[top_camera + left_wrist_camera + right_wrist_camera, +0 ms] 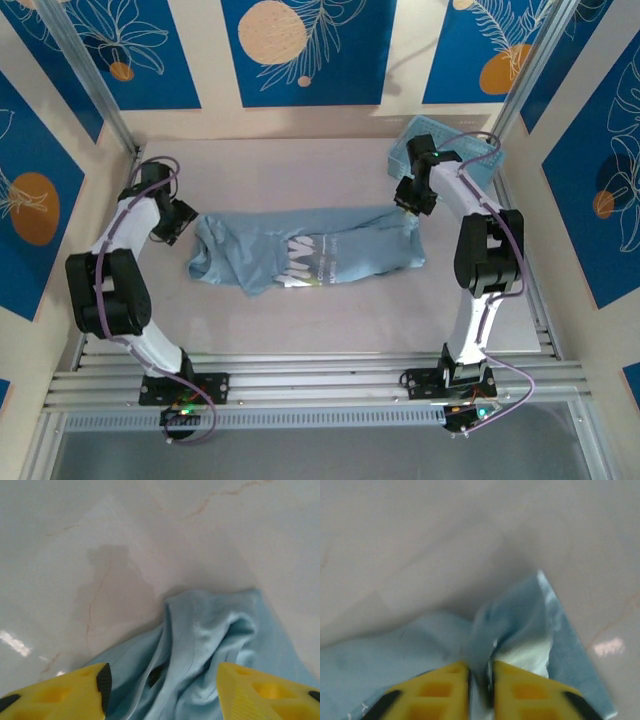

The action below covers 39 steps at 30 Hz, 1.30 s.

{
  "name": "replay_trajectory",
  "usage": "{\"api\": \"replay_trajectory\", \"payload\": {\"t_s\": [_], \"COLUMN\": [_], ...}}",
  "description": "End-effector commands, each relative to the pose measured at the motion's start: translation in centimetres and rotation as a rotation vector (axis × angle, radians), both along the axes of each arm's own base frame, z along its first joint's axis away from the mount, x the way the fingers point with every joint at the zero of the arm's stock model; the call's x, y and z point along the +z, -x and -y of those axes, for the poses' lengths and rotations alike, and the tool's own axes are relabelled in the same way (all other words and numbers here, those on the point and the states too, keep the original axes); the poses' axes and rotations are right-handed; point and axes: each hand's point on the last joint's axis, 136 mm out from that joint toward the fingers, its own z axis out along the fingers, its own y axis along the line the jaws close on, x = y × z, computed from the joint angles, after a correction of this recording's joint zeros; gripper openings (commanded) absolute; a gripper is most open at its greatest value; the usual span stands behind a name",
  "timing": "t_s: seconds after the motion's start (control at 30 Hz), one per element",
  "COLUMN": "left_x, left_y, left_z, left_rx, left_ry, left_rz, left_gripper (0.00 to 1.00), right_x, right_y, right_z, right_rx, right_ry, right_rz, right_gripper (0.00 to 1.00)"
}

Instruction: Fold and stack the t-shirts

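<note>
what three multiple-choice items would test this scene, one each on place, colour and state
1. Where is the basket? A far right corner of the table B near left corner C at the near edge
2. What colour is the t-shirt? A red B light blue C black
3. The right gripper is? A wide open B shut on the t-shirt C shut on the basket
Key: A, top view shows it at the far right; B, the cloth is pale blue; B, its yellow fingers pinch a fold.

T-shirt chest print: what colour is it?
White lettering on the light dusty-blue t-shirt, clearest in the top external view.
</note>
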Motion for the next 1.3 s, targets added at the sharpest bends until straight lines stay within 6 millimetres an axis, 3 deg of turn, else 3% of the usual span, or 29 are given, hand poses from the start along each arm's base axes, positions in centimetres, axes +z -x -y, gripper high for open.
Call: {"api": "replay_trajectory", "payload": {"t_s": [0.0, 0.17, 0.27, 0.43, 0.6, 0.8, 0.9, 1.03, 1.13, 1.27], "left_x": [3.4, -1.6, -4.2, -6.6, -8.6, -9.9, -10.6, -9.0, -6.5, -1.1], "left_y": [3.6, 11.5, 13.9, 13.8, 13.6, 13.6, 13.7, 12.7, 11.9, 10.8], "left_z": [2.3, 10.2, 14.1, 16.8, 16.9, 18.4, 18.8, 18.0, 17.2, 15.9], "left_rx": [-0.066, -0.112, -0.110, -0.148, -0.174, -0.222, -0.232, -0.230, -0.228, -0.208], "left_ry": [0.008, 0.255, 0.358, 0.349, 0.284, 0.260, 0.236, 0.165, 0.115, 0.059], "left_rz": [0.003, -0.152, -0.193, -0.223, -0.274, -0.322, -0.350, -0.309, -0.254, -0.132], "left_gripper": [0.60, 0.58, 0.58, 0.55, 0.49, 0.35, 0.19, 0.01, 0.00, 0.00], "right_x": [3.1, 3.5, 3.6, 3.3, 3.9, 4.2, 4.1, 4.1, 3.9, 4.5], "right_y": [2.4, 6.5, 8.3, 10.5, 11.2, 11.6, 11.7, 12.0, 12.1, 11.8], "right_z": [0.4, -0.5, -2.6, -5.2, -5.5, -4.8, -4.4, -4.0, -3.3, -1.5], "right_rx": [-0.039, -0.020, 0.053, 0.149, 0.169, 0.167, 0.160, 0.153, 0.133, 0.072], "right_ry": [-0.007, -0.039, -0.105, -0.162, -0.158, -0.136, -0.132, -0.121, -0.112, -0.082], "right_rz": [0.014, 0.008, 0.036, 0.028, 0.035, 0.040, 0.041, 0.041, 0.037, 0.056], "right_gripper": [0.45, 0.53, 0.54, 0.55, 0.54, 0.53, 0.52, 0.50, 0.49, 0.48]}}
